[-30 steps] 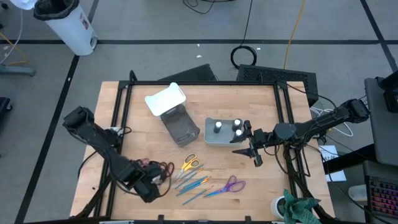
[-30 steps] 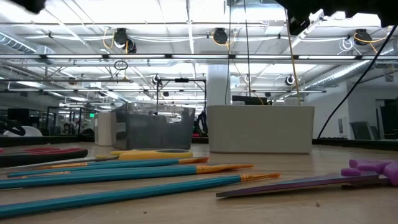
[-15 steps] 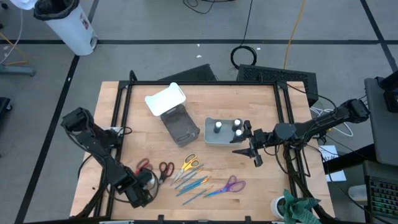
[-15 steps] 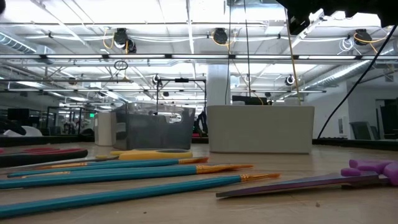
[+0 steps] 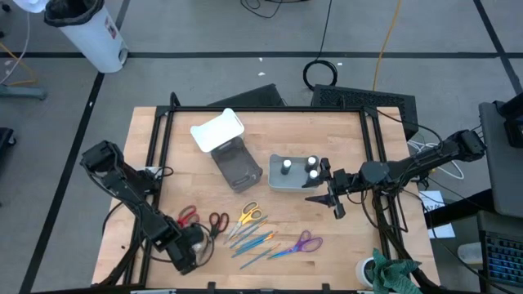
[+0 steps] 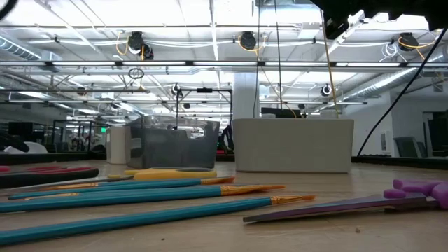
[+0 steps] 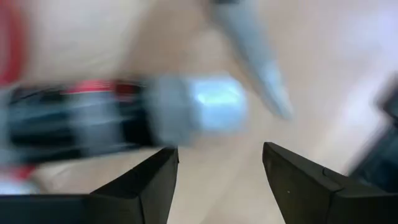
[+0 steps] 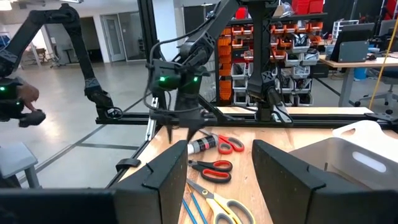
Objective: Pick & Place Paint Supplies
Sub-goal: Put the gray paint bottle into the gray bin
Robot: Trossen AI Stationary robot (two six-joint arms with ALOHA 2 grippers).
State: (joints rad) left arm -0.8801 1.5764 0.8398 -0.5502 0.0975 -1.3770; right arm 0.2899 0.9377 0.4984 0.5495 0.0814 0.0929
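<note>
Wood table (image 5: 343, 245), supplies spread along its front half. Two red scissors (image 5: 187, 216) and (image 5: 217, 221) lie side by side front-left, handles toward the back edge; yellow scissors (image 5: 248, 216) just right of them, purple scissors (image 5: 304, 242) further right. Thin teal and blue brushes (image 5: 249, 240) with orange ferrules lie fanned between yellow and purple scissors; in low view they run flat across the foreground, bristle ends toward the purple handles.

Small dark bottle (image 7: 118, 118) with white cap lies on its side just ahead of the left gripper (image 5: 189, 247), close to the red scissors; right wrist view shows it flat on the table under that gripper, cap away from the scissors' handles. Left fingers (image 7: 149, 186) spread apart, holding nothing, bottle not between them.

Grey tray (image 5: 282, 181) mid-table holds three upright white-capped bottles (image 5: 286, 166). Dark bin (image 5: 237, 167) with white lid (image 5: 217, 131) left of tray.

Right gripper (image 5: 330, 194) hovers just right of the tray, fingers (image 8: 286, 174) apart, empty.
</note>
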